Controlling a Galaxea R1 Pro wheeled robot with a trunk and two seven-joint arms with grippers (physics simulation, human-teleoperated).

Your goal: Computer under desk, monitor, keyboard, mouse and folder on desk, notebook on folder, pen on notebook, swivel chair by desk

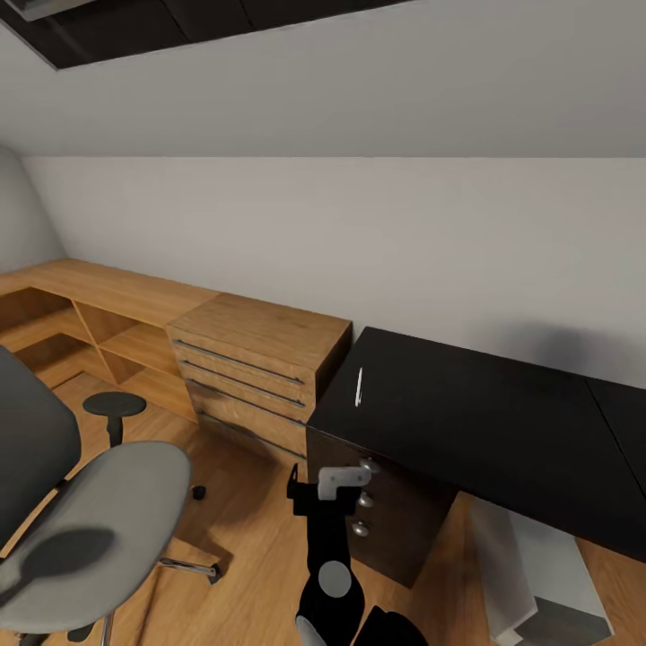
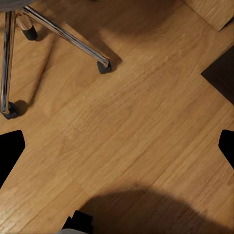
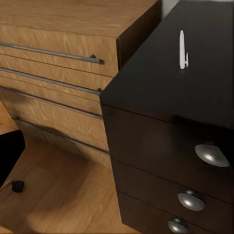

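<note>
Pen (image 1: 359, 387) lay alone on the glossy black top of the desk (image 1: 484, 422), near the end that butted against the light wood cabinet (image 1: 260, 359), and the right wrist view showed it too (image 3: 182, 50), white and thin, resting flat above the black three-drawer unit (image 3: 170, 161) with its round silver knobs. No folder, notebook, keyboard, mouse or monitor showed on the stretch of desk in view. Below the desktop toward the robot's right stood a grey-silver box, probably the computer (image 1: 556, 583), already tucked under the desk. The swivel chair (image 1: 99, 511) stood well apart to the left, its grey seat bare, its chrome base and castors (image 2: 58, 34) on the wood plank floor (image 2: 131, 122).

The right gripper (image 1: 345, 480) hung in front of the drawer unit, below the desk's edge and short of the pen; whether its fingers were spread or closed could not be told from these views. The left gripper (image 2: 117, 146) pointed down at bare floor, its dark fingertips wide apart and holding nothing.

By my judgement the step in hand was fetching the pen, or surveying the desk before stacking. The next move called for raising the right arm above the desktop, bringing the fingers over the pen, and closing across its thin body without rolling it away.
</note>
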